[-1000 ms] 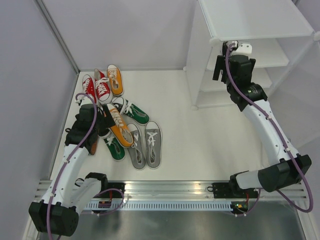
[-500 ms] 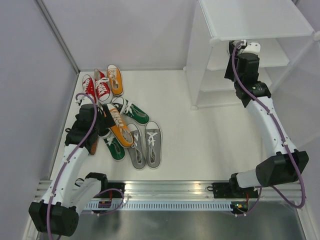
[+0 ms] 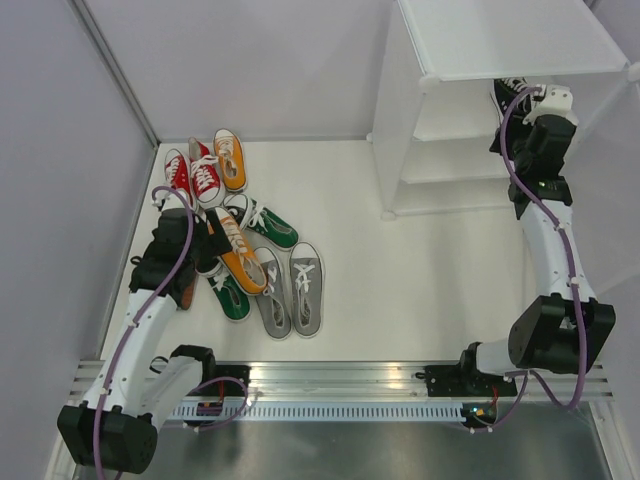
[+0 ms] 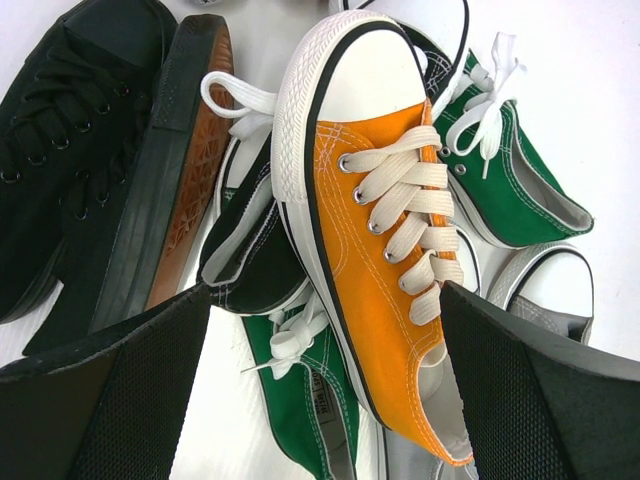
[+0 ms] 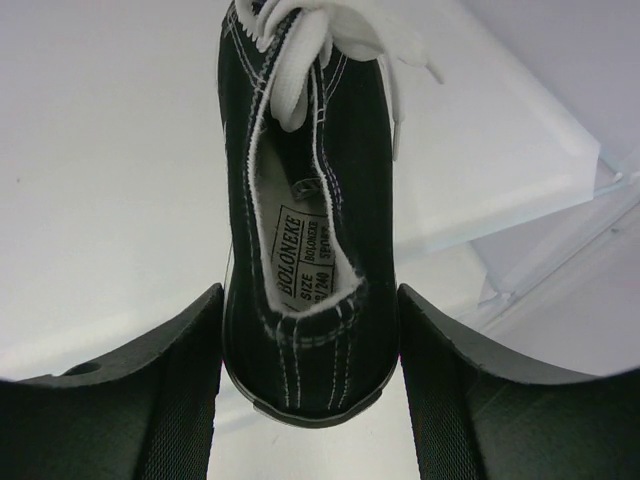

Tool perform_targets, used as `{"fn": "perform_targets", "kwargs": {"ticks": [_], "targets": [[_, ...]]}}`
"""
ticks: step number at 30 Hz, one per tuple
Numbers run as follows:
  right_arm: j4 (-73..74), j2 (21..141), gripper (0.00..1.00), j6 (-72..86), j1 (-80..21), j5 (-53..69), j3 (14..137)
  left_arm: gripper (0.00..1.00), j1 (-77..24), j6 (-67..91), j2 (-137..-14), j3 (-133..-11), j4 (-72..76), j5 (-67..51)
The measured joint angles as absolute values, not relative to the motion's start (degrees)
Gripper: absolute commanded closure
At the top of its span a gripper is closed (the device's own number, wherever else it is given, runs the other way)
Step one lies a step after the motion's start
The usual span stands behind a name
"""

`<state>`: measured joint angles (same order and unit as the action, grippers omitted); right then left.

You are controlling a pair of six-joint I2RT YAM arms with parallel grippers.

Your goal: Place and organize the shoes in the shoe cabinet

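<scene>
A black shoe (image 5: 355, 150) with white laces rests on a white shelf of the shoe cabinet (image 3: 500, 40), under its top tier. My right gripper (image 5: 310, 300) is shut on its heel, one finger pressed to each side. From above, that black shoe (image 3: 508, 92) pokes out beside the right gripper (image 3: 522, 100). My left gripper (image 4: 325, 290) hangs open over the floor pile, its fingers either side of an orange shoe (image 4: 380, 270). That orange shoe lies across a green shoe (image 4: 300, 400). Another black shoe (image 4: 60, 150) lies on its side to the left.
The pile (image 3: 240, 255) at left also holds a red pair (image 3: 190, 175), a second orange shoe (image 3: 230, 158), another green shoe (image 3: 265, 225) and a grey pair (image 3: 290, 290). Lower cabinet shelves (image 3: 450, 165) sit below the right arm. Grey walls close in both sides.
The right arm has swung to the right along the cabinet shelf, and its jaws have narrowed onto the black shoe. The left arm has stayed still.
</scene>
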<state>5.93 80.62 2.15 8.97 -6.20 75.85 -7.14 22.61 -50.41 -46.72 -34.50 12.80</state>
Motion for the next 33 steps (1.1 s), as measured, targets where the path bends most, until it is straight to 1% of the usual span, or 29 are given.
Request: {"fn": "perform_targets", "kwargs": {"ticks": [8,11,17,19,20,21,23,24,26,27,30,32,33], "targets": [[-2.2,83.1,0.99,2.7,16.5,3.2,75.6,0.02,-7.1,22.6,-48.9,-46.7,-34.5,11.2],[-2.5,86.6,0.99,2.3,17.6,5.5,78.3,0.02,-7.1,22.6,-48.8,-46.7,-34.5,10.3],[-2.5,93.6,0.94,1.5,18.8,9.4,85.3,0.02,-7.1,22.6,-48.6,-46.7,-34.5,9.9],[-2.3,94.9,0.88,0.9,19.0,10.2,87.4,0.02,-7.1,22.6,-48.6,-46.6,-34.5,9.9],[-2.3,95.4,0.82,0.6,19.1,10.3,88.1,0.02,-7.1,22.6,-48.6,-46.6,-34.5,9.9],[-2.2,96.1,0.64,0.3,19.1,10.4,89.1,0.02,-7.1,22.6,-48.6,-46.6,-34.5,9.9],[-2.2,96.7,0.52,0.0,19.1,10.4,90.0,0.02,-7.1,22.6,-48.6,-46.6,-34.5,9.9],[-2.2,97.0,0.43,-0.2,19.1,10.4,90.3,0.02,-7.1,22.6,-48.6,-46.6,-34.5,9.9],[-2.2,97.4,0.35,-0.3,19.1,10.1,90.8,0.02,-7.1,22.6,-48.6,-46.6,-34.5,9.9],[-2.3,97.4,0.27,-0.3,19.1,9.9,90.8,0.02,-7.1,22.6,-48.6,-46.6,-34.5,9.9],[-2.7,97.4,0.16,-0.2,19.0,8.4,90.8,0.02,-7.1,22.6,-48.6,-46.6,-34.5,9.9],[-2.9,97.4,0.14,-0.3,18.9,7.1,90.8,0.02,-7.1,22.6,-48.6,-46.6,-34.5,9.9],[-2.9,97.4,0.09,-0.3,18.9,6.7,90.8,0.02,-7.1,22.6,-48.6,-46.6,-34.5,9.9]]}}
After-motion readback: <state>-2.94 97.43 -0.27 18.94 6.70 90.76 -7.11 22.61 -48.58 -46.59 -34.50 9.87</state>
